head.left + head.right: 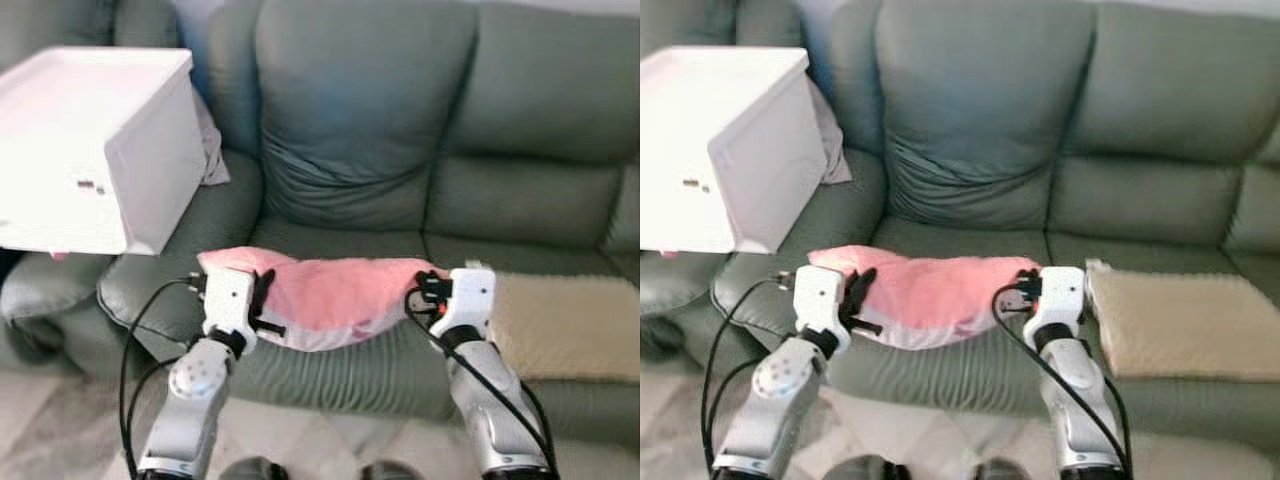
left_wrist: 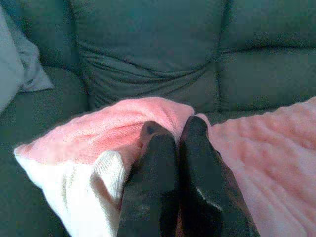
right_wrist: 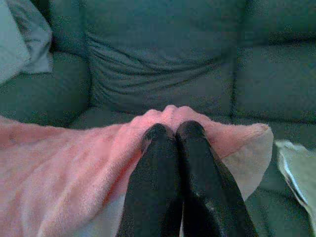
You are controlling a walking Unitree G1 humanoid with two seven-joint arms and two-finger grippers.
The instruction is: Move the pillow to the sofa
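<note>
A pink pillow (image 1: 335,298) with a white underside hangs between my two arms, just above the front of the grey-green sofa (image 1: 380,130) seat. My left gripper (image 2: 173,131) is shut on the pillow's left end, its black fingers (image 2: 153,168) pinching a fold of pink fabric. At the pillow's right end, my right gripper (image 3: 170,129) is shut on another fold of the fabric. In the head views the left gripper (image 1: 262,300) and right gripper (image 1: 420,293) sit at the pillow's two ends.
A white box (image 1: 95,150) rests on the sofa's left armrest. A grey cloth (image 1: 212,150) lies behind it. A beige mat (image 1: 565,325) covers the right seat cushion. Pale floor tiles show below the sofa front.
</note>
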